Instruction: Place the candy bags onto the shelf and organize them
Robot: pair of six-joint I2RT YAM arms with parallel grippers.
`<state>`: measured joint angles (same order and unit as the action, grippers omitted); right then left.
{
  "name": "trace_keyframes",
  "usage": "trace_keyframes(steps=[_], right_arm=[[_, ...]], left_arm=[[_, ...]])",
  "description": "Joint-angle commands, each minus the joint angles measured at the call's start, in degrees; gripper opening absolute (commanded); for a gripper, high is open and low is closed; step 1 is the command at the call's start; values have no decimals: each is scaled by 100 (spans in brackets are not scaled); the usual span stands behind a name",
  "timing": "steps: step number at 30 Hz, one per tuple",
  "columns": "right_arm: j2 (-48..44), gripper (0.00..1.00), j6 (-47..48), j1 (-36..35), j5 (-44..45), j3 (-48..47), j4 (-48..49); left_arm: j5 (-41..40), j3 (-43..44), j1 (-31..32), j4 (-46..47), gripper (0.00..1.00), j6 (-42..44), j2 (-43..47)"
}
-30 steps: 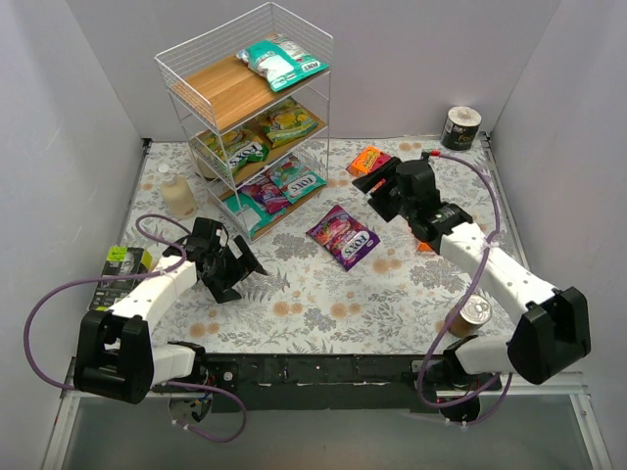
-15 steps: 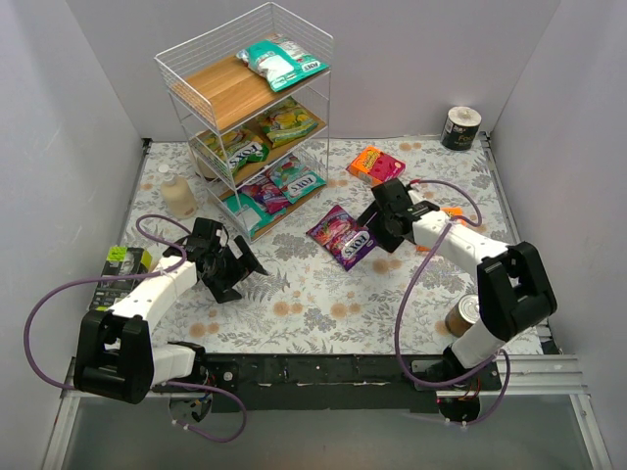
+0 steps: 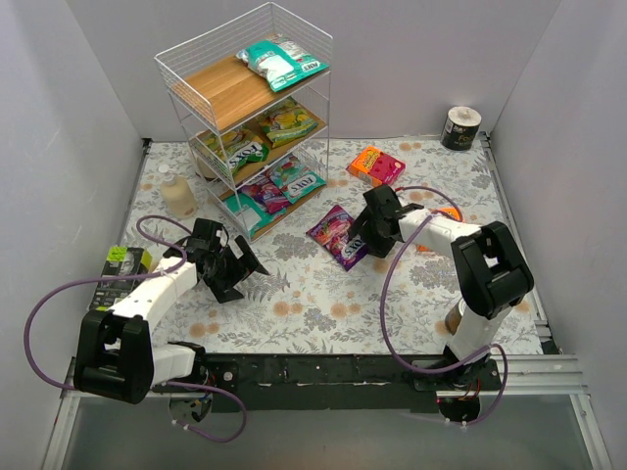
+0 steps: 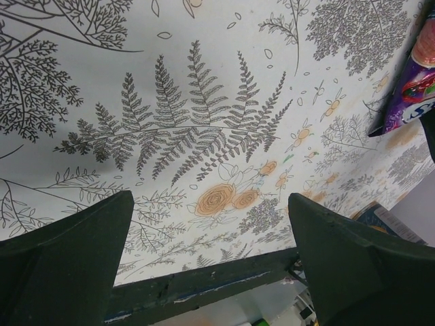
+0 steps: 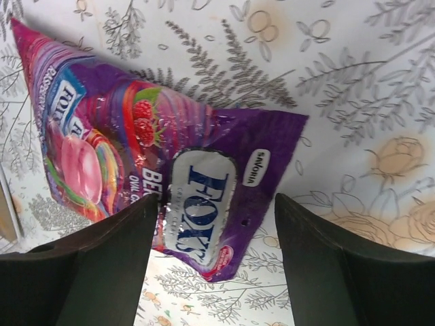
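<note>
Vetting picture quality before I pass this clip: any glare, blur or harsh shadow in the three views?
Top external: even light, soft shadows, sharp. Right wrist: glints on the glossy purple plastic candy bag, print legible; dark fingers underexposed. Left wrist: floral tablecloth sharp, dark fingers featureless.

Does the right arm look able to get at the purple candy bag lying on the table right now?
Probably yes: the right gripper is poised open right over the purple candy bag, its jaws straddling one end, with nothing lying in between.
</note>
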<state>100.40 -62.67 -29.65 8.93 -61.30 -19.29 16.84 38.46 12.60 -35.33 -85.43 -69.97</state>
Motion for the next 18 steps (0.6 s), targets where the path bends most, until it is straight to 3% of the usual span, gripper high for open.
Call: trace_keyframes(steps=[1,4,6,7,8,11,18], right_arm=[[208,76,212,-32,-330,74,505],[375,72,247,-23,-409,144,602],[436,58,247,-23,-410,232,628],[445,51,238,-23,-401,267,663],[402,34,229,-23,-375,311,663],[262,3,177,-23,-278,443,751],[-283,1,299,-23,-426,233,970]], left_arm=[[56,-84,14,61,98,17,133],[56,-93,14,70,98,17,133],[56,-75,14,44,98,17,124],[47,-67,14,27,98,26,124],[30,-49,14,26,98,35,116],[12,-58,14,0,98,44,133],[-5,-75,23,-26,98,79,124]])
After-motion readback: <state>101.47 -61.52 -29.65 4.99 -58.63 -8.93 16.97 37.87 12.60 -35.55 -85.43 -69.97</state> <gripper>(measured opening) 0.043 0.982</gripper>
